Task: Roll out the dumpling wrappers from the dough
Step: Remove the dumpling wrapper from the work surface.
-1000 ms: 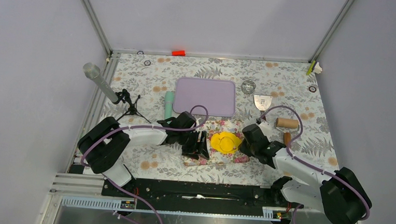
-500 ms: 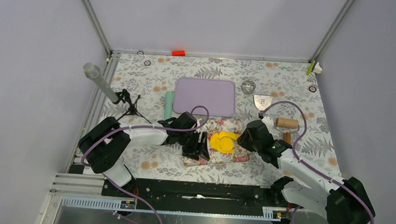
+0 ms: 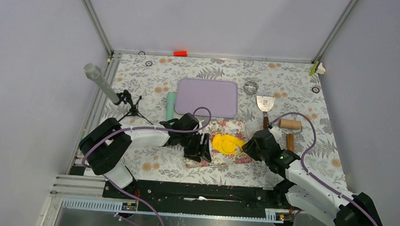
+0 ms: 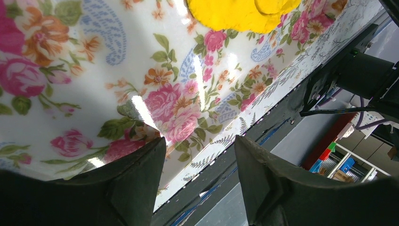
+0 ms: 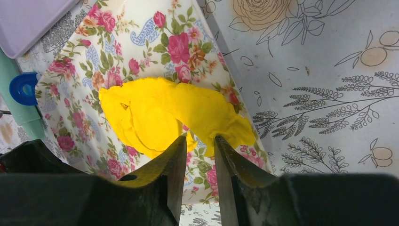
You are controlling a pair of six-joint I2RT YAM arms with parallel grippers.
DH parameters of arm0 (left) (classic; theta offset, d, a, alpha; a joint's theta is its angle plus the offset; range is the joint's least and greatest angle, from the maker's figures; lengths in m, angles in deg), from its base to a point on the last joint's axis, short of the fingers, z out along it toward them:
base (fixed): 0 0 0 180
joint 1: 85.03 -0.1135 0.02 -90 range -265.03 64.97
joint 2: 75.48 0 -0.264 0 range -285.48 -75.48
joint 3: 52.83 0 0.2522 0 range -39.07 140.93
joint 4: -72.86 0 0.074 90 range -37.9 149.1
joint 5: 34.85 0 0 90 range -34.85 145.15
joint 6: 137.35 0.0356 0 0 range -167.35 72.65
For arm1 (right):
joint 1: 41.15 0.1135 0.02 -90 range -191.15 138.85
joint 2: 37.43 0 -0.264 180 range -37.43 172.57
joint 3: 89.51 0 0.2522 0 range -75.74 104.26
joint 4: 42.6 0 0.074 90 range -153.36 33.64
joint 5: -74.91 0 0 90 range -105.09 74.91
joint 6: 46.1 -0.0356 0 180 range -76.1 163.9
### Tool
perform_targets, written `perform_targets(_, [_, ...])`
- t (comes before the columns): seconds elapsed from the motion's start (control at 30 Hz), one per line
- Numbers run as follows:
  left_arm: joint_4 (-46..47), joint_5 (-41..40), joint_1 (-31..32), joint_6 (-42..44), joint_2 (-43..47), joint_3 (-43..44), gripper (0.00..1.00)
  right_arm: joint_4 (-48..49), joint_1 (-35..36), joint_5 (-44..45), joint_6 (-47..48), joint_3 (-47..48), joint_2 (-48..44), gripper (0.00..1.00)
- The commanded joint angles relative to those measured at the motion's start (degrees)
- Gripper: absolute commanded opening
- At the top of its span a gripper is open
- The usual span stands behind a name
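Left end effector (image 3: pixel 204 147), jaws wide apart, rested at the left edge of the one floral mat (image 3: pixel 223 126) on the table (image 3: pixel 294 87). Right end effector (image 5: pixel 199 139), jaws narrowly parted, had its tips at the edge of the single folded lump of yellow dough (image 5: pixel 160 113) lying on that mat. One purple board (image 3: pixel 207 97) lay behind.

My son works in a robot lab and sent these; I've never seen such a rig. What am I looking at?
Two robot arms at a table, each ending in a two-finger clamp. The wide picture looks down from above; the other two come from cameras on each wrist. On a flowered mat lies yellow dough. Behind are a purple tray, a scraper and a rolling pin. The left gripper is open at the mat's edge; the right gripper, slightly open, points at the dough. Neither seems to hold anything.
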Motion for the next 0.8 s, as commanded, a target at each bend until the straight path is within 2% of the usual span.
perform_targets(0.0, [-11.2,-10.7,0.3,4.8,-4.6,-4.2,0.64,-0.4,-0.3,3.2,-0.2,1.2,-0.3,0.35])
perform_targets(0.4, [-11.2,-10.8,0.4,4.7,-4.3,-4.3,0.64,5.5,-0.3,3.3,7.8,12.7,8.3,0.36])
perform_targets(0.77, [-11.2,-11.1,0.4,4.6,-2.5,-4.6,0.65,14.1,-0.3,-2.7,10.2,23.4,20.9,0.36])
